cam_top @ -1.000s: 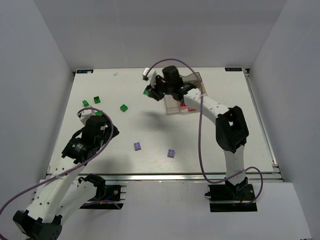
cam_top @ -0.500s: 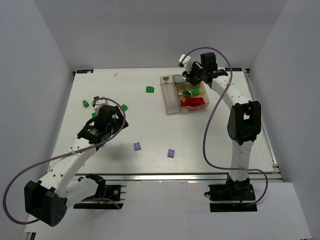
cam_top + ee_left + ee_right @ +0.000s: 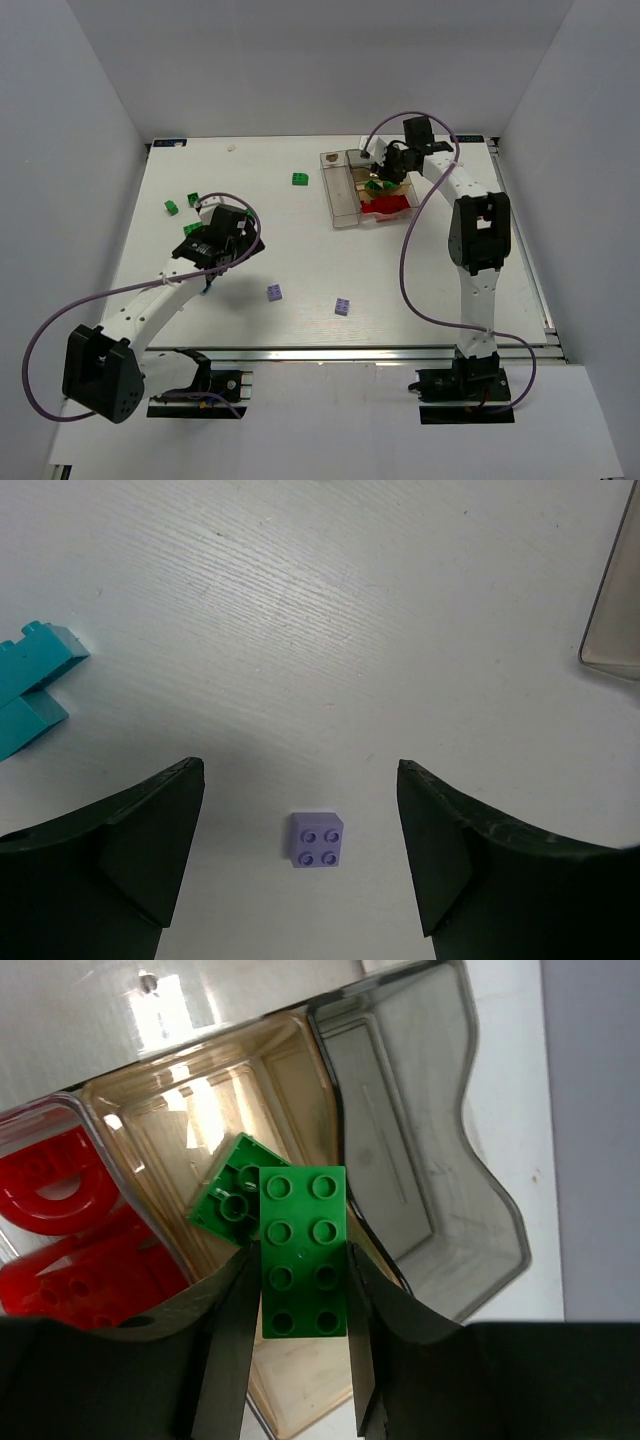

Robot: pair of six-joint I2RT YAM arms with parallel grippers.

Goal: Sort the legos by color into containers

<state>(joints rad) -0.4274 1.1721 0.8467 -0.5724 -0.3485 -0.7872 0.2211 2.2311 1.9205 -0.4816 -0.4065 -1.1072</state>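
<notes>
My right gripper (image 3: 384, 170) hangs over the clear containers (image 3: 340, 200) and is shut on a green two-by-four brick (image 3: 303, 1250). It holds that brick above a compartment with another green brick (image 3: 222, 1203) in it. The neighbouring compartment holds red bricks (image 3: 62, 1252). My left gripper (image 3: 222, 238) is open and empty above the table. A lilac brick (image 3: 318, 840) lies on the table between its fingers (image 3: 160, 830). Teal bricks (image 3: 30, 690) lie to its left. Two lilac bricks (image 3: 274, 292) (image 3: 342, 306) and green bricks (image 3: 300, 179) (image 3: 171, 207) lie loose on the table.
A clear compartment (image 3: 400, 1160) behind the green one has nothing in it. The long narrow compartment (image 3: 338, 190) is on the block's left side. A container corner (image 3: 612, 620) shows at the right edge of the left wrist view.
My right gripper has moved right, from the table left of the containers to above them, then dropped lower. My left arm has reached forward and right toward the table's middle.
</notes>
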